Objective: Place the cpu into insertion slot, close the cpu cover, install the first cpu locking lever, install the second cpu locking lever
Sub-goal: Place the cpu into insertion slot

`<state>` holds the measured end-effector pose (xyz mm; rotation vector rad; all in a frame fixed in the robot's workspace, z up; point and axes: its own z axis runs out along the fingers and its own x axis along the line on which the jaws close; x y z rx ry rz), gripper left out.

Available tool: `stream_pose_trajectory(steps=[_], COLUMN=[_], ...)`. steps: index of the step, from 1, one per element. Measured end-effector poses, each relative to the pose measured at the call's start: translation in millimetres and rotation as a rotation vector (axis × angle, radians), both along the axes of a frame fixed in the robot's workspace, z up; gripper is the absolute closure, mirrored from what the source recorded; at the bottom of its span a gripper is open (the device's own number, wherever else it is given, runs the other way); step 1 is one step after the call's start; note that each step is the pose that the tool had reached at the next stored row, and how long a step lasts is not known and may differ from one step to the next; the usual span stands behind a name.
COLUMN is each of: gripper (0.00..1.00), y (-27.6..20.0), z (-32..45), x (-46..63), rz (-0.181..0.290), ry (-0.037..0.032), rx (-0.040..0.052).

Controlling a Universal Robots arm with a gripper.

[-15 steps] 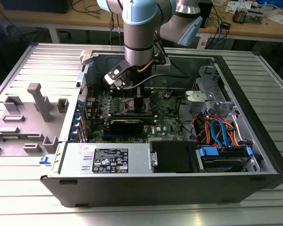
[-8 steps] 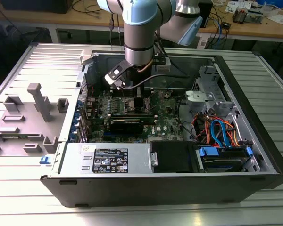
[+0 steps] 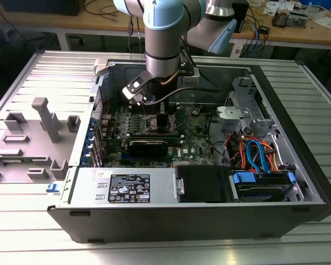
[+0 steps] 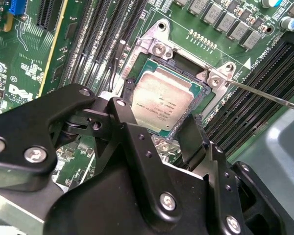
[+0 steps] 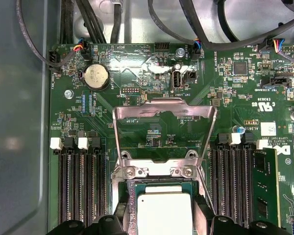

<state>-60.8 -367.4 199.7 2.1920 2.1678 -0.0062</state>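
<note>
Silver-grey chip [image 4: 161, 100] with faint dark print. Green circuit board [image 5: 225, 98] with fine pale markings. Shiny silver cover [image 5: 164, 105]. Black memory slots [image 5: 81, 191]. Pale blue robot arm [image 3: 164, 22].

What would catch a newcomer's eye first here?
The pale blue arm reaches down into the open case in the exterior view. In the second wrist view the silver cpu sits at the slot, the black gripper close by it. In the first wrist view the cover stands raised open.

cpu [image 4: 161, 100] top matt silver metal; cpu cover [image 5: 132, 113] shiny metal; board [image 5: 137, 73] glossy green.
</note>
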Motion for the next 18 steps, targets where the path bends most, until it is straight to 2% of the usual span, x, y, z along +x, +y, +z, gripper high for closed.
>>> stream_pose_trajectory(steps=[9, 18], gripper=[0.38, 0.38], y=[2.8, 3.2], z=[-1.7, -2.5], x=[0.4, 0.5], rz=[0.000, -0.005], ry=[0.0000, -0.0003], rx=[0.0018, 0.0026])
